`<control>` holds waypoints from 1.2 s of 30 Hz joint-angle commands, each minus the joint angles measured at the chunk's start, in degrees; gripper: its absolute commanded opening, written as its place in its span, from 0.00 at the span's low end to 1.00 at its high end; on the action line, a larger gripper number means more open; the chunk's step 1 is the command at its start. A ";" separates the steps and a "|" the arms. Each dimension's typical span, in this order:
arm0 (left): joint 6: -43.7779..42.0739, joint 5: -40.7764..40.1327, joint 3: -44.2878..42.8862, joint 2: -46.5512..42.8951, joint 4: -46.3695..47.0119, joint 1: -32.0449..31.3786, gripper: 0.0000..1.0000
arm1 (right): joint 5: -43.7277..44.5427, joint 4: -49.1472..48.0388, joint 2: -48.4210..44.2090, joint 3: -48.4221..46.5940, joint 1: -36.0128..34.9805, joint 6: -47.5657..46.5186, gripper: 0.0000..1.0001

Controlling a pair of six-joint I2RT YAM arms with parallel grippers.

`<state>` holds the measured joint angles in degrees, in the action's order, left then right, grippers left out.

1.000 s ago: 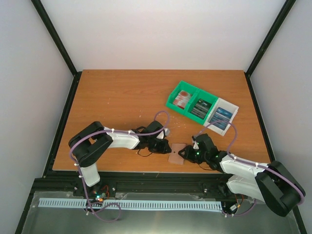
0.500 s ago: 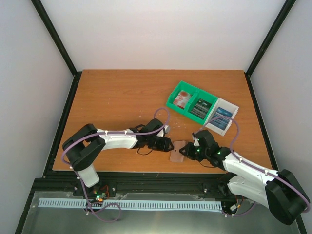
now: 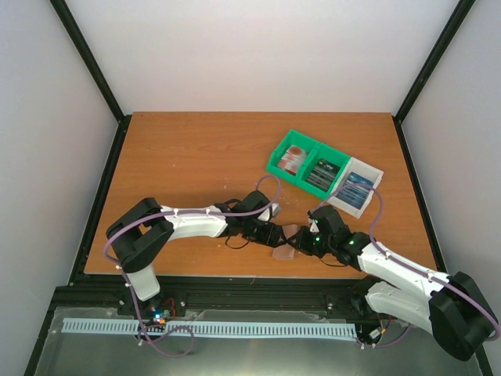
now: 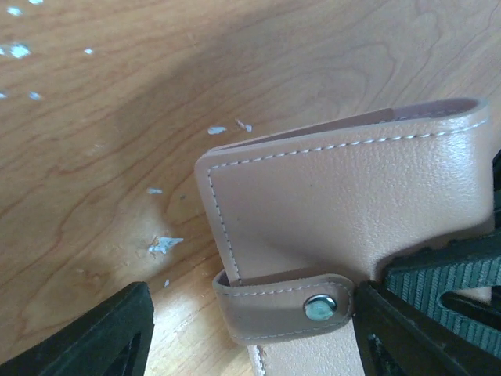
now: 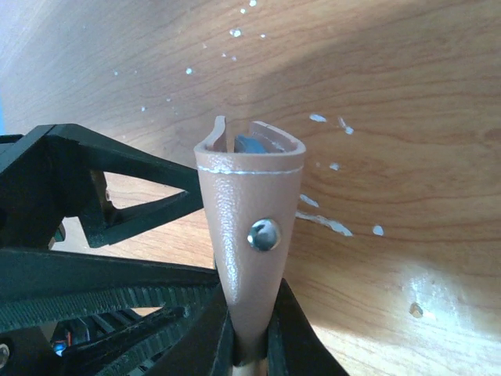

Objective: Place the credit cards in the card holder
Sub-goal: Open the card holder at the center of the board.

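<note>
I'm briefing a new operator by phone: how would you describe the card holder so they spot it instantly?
Go to the near edge of the wooden table. There, pinched in the right tool and facing the open left tool, is the card holder. It alone is tan-pink leather with a metal snap, unlike the green-and-white tray of credit cards farther back.

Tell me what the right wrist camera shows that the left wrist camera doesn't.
Only the right wrist view: the card holder seen end-on, its mouth slightly parted with a blue patch inside, and the right hand pinching its lower end. Only the left wrist view: the holder's broad stitched face and its closing strap, which sits between the spread fingers of the left hand. Both: the tan-pink holder, a metal snap on it, and the wooden table with pale flecks.
</note>
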<state>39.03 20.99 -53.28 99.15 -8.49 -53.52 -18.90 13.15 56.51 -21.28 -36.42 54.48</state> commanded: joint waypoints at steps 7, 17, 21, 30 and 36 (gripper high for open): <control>-1.17 -2.69 -2.42 2.42 -3.60 -1.88 0.77 | -0.62 -0.93 0.36 -0.78 -0.67 1.94 0.03; 5.86 -24.16 -2.71 1.51 -13.21 -1.88 0.49 | 2.51 4.29 -2.85 -0.91 -0.66 0.94 0.03; 6.44 -25.65 -2.47 0.86 -14.40 -1.86 0.47 | 3.15 5.37 -3.65 -0.91 -0.67 0.79 0.03; 5.45 -12.73 0.11 -7.89 -7.44 -0.34 0.60 | -0.32 1.85 -3.42 -1.57 -0.67 -3.74 0.03; 8.07 -4.64 5.30 -12.27 -0.27 1.82 0.68 | -3.01 0.65 -2.37 -2.72 -0.66 -6.07 0.03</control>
<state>45.25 9.08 -50.65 88.99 -14.57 -53.36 -19.11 16.75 53.65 -22.13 -36.53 50.98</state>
